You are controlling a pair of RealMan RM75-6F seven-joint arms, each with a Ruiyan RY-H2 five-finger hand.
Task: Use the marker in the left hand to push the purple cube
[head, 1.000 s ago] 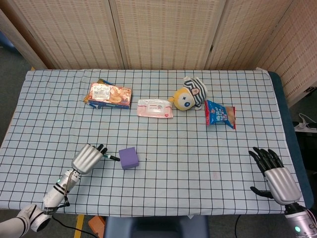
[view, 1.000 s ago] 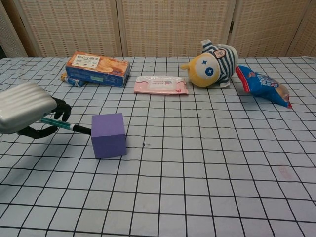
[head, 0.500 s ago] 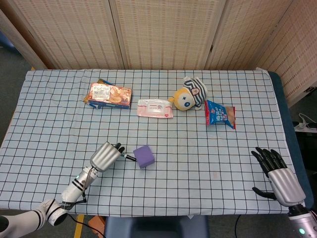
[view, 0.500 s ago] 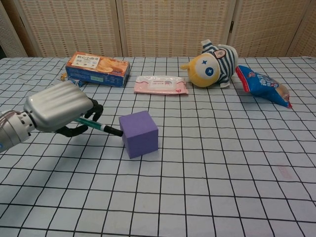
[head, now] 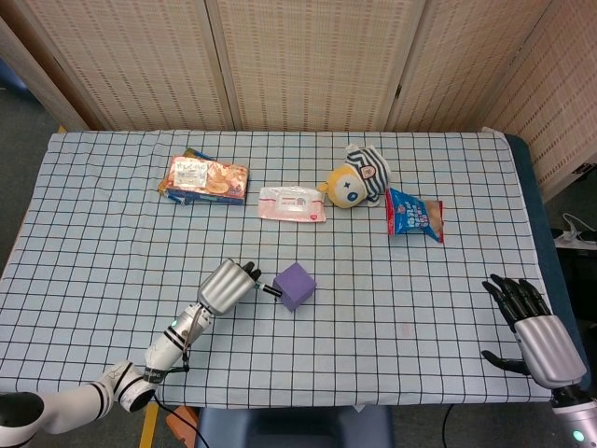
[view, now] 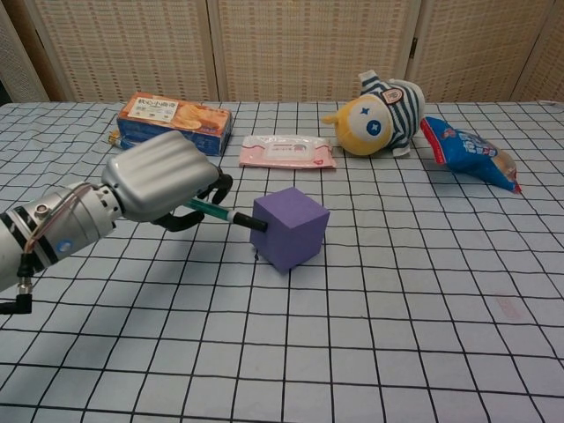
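The purple cube (head: 297, 285) (view: 290, 227) sits on the checked cloth near the table's middle, turned with a corner toward the camera. My left hand (head: 228, 285) (view: 167, 179) is just left of it and grips a green marker (view: 222, 212). The marker's black tip touches the cube's left face. My right hand (head: 537, 329) lies at the table's right front corner in the head view, fingers spread and holding nothing. It does not show in the chest view.
Along the back stand a biscuit box (head: 207, 179) (view: 174, 122), a pink wipes pack (head: 292, 203) (view: 287, 152), a striped plush toy (head: 356, 177) (view: 380, 115) and a blue snack bag (head: 414, 216) (view: 467, 152). The table's (head: 84, 243) front edge lies close behind my left forearm.
My left hand has moved right with the marker, pushing the purple cube rightward across the cloth and turning it. The right hand drifted slightly toward the front right corner.
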